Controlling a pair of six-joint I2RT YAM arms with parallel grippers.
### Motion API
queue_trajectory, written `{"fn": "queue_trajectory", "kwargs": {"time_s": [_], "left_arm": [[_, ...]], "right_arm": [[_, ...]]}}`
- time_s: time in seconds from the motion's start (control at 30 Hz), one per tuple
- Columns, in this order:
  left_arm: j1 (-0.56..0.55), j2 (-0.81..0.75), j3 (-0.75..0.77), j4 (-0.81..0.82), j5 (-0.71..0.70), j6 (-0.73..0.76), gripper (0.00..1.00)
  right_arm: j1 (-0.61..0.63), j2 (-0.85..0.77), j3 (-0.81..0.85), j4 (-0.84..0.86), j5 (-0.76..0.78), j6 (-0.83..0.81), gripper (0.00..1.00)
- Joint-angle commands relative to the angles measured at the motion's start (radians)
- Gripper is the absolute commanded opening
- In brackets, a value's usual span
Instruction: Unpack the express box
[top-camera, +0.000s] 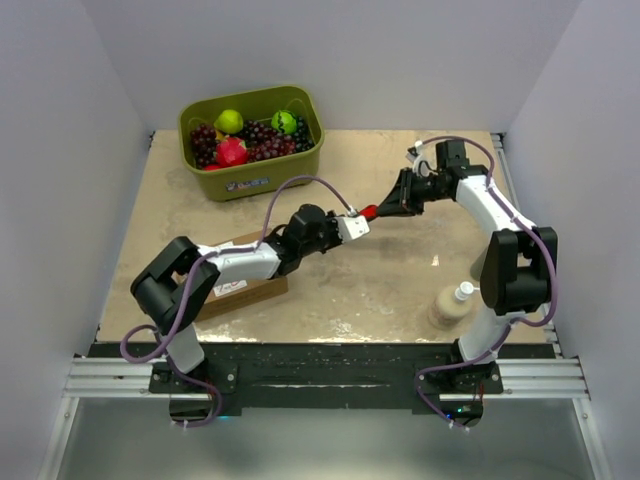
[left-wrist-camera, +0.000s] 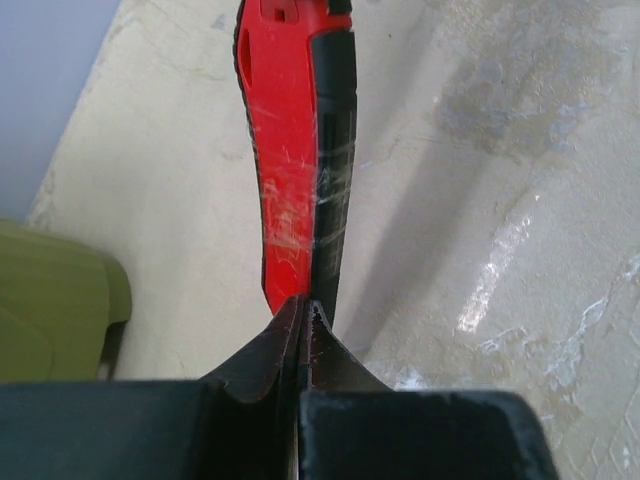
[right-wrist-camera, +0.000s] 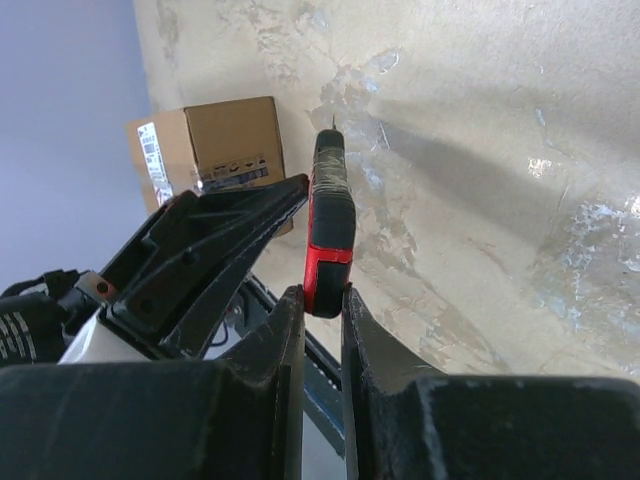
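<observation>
A red and black utility knife (top-camera: 369, 211) hangs above the table's middle, held by my right gripper alone. My left gripper (top-camera: 357, 220) is shut and empty at the knife's side, its jaws almost together (left-wrist-camera: 305, 312). My right gripper (top-camera: 392, 206) is shut on the knife's black and red end (right-wrist-camera: 330, 230), pinching it between the fingertips (right-wrist-camera: 322, 296). The express box (top-camera: 248, 291), brown cardboard with a white label, lies at the near left, mostly hidden under my left arm. It also shows in the right wrist view (right-wrist-camera: 215, 140), behind the left gripper (right-wrist-camera: 200, 250).
An olive-green bin (top-camera: 248, 185) of fruit stands at the back left; its corner shows in the left wrist view (left-wrist-camera: 50, 300). A small bottle (top-camera: 452, 304) stands at the near right, beside my right arm's base. White walls enclose the table on three sides.
</observation>
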Motion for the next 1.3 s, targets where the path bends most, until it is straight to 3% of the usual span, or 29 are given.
{"fn": "queue_trajectory", "kwargs": {"time_s": [0.0,0.07,0.17,0.23,0.3,0.37,0.57,0.77,0.93,1.03,1.13,1.27], "left_arm": [[0.096,-0.049,0.045,-0.096,0.250,-0.044,0.00],[0.122,-0.057,0.065,-0.158,0.327,-0.050,0.00],[0.145,-0.075,0.055,-0.166,0.355,-0.052,0.03],[0.149,-0.092,0.036,-0.135,0.364,-0.029,0.22],[0.138,-0.118,-0.020,-0.033,0.346,-0.021,0.54],[0.120,-0.129,-0.074,0.052,0.300,0.017,0.70],[0.080,-0.040,-0.005,0.135,0.280,0.069,0.77],[0.047,0.047,0.048,0.181,0.217,0.089,0.72],[0.035,0.133,0.116,0.195,0.022,0.114,0.62],[0.035,0.162,0.144,0.196,-0.021,0.140,0.50],[0.037,0.172,0.154,0.164,-0.004,0.166,0.28],[0.046,0.158,0.142,0.115,0.036,0.175,0.09]], "right_arm": [[-0.009,-0.044,0.071,-0.005,-0.022,-0.096,0.10],[-0.035,-0.030,0.118,-0.027,0.008,-0.125,0.00],[-0.072,-0.018,0.076,0.018,-0.021,-0.069,0.00],[-0.072,-0.023,0.041,0.030,-0.029,-0.044,0.00],[-0.075,-0.023,0.020,0.035,-0.046,-0.037,0.00],[-0.075,-0.021,-0.002,0.036,-0.061,-0.031,0.00],[-0.075,-0.012,-0.010,0.064,-0.116,0.014,0.00],[-0.075,0.008,0.009,0.062,-0.143,0.035,0.00],[-0.073,0.011,0.010,0.052,-0.172,0.043,0.00],[-0.075,0.016,0.006,0.046,-0.178,0.046,0.00],[-0.075,0.022,0.003,0.061,-0.187,0.057,0.00],[-0.075,0.026,0.009,0.084,-0.186,0.074,0.00]]}}
